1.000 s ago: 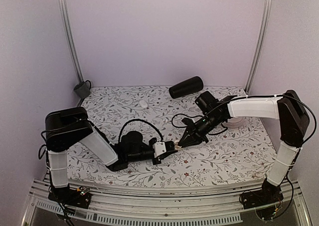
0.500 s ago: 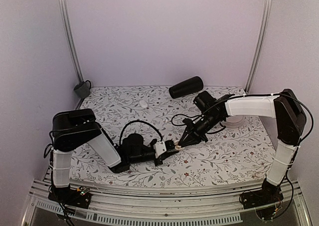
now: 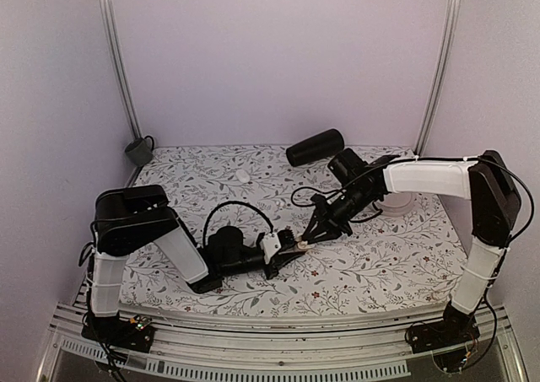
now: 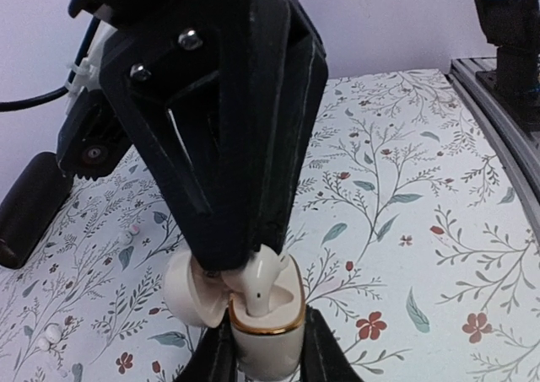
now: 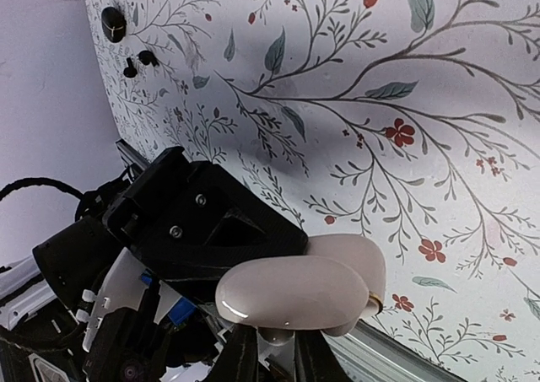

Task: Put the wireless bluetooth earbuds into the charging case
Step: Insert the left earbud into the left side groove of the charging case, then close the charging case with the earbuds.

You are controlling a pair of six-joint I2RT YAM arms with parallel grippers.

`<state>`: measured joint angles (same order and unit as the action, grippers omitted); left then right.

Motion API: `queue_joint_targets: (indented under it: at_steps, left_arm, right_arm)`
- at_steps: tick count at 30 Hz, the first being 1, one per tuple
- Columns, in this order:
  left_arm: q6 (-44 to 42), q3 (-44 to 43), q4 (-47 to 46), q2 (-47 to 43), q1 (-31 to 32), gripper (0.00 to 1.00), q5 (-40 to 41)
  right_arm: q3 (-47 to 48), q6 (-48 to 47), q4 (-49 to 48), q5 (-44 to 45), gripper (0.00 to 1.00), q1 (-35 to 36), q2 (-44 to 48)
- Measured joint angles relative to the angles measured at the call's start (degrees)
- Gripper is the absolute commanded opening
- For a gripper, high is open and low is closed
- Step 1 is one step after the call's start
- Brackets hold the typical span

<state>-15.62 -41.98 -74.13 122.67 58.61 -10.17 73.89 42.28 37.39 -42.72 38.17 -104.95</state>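
Nearest us, the left claw (image 4: 268, 363) is clenched on the cream charging case (image 4: 268, 331), which stands upright over the floral table (image 4: 405, 196). The case's lid (image 4: 187, 293) is swung open to one side. One cream earbud (image 4: 257, 281) sits partway in the case's gold-rimmed mouth. The right claw (image 5: 274, 355) hangs over it from above, with its fingertips close on either side of the bud. We cannot tell whether they pinch it or only flank it. Farther back, near the wall, lie a black cylinder (image 3: 315, 147) and a grey cup (image 3: 137, 152).
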Motion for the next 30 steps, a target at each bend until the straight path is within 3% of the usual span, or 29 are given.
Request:
queue_joint_targets:
  at_steps: [11,13,22,30]
  left_arm:
    - [5.2,-0.3,-4.6,0.1,-1.1,0.00,-0.5]
    - [6.1,-0.3,-5.3,0.1,-1.2,0.00,-0.6]
    - [11.7,1.4,-9.1,-0.5,-3.9,0.00,-2.0]
    - [16.3,6.3,-9.6,-7.7,-4.2,0.00,-6.8]
  right_arm:
    - [0.0,-1.3,1.2,3.4,0.18,0.2,5.0]
    - [0.0,-1.6,1.5,3.9,0.23,0.3,5.9]
    - [0.1,-4.9,1.2,8.0,0.25,0.4,13.0]
    - [-8.7,-7.7,-11.0,11.2,0.24,-0.3,21.6]
